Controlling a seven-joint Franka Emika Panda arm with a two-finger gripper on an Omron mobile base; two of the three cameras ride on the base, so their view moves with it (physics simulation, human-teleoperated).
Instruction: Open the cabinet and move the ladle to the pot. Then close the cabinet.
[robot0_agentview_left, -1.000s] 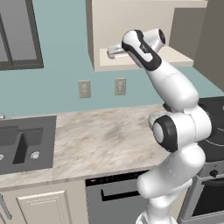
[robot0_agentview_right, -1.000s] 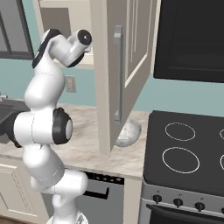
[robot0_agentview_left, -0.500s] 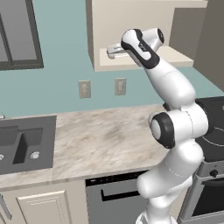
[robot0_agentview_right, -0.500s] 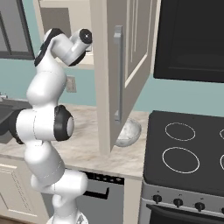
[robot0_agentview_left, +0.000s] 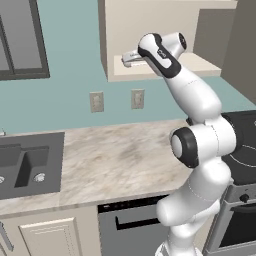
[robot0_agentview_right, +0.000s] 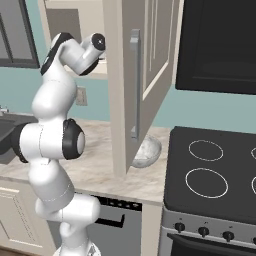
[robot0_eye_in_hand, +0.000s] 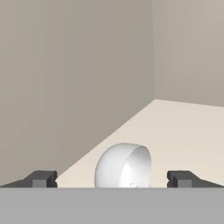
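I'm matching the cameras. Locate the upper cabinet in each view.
Left base view: cabinet top centre, standing open.
Right base view: its door swung out, upper centre.
Hand view: its interior wall at left.
Shared landmark: the cabinet's bottom shelf.

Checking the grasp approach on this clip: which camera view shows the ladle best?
The hand view: the ladle's round scoop sits on the cabinet shelf between the open gripper's fingertips. In the left base view the ladle is a small pale shape beside the wrist. The right base view does not make it out.
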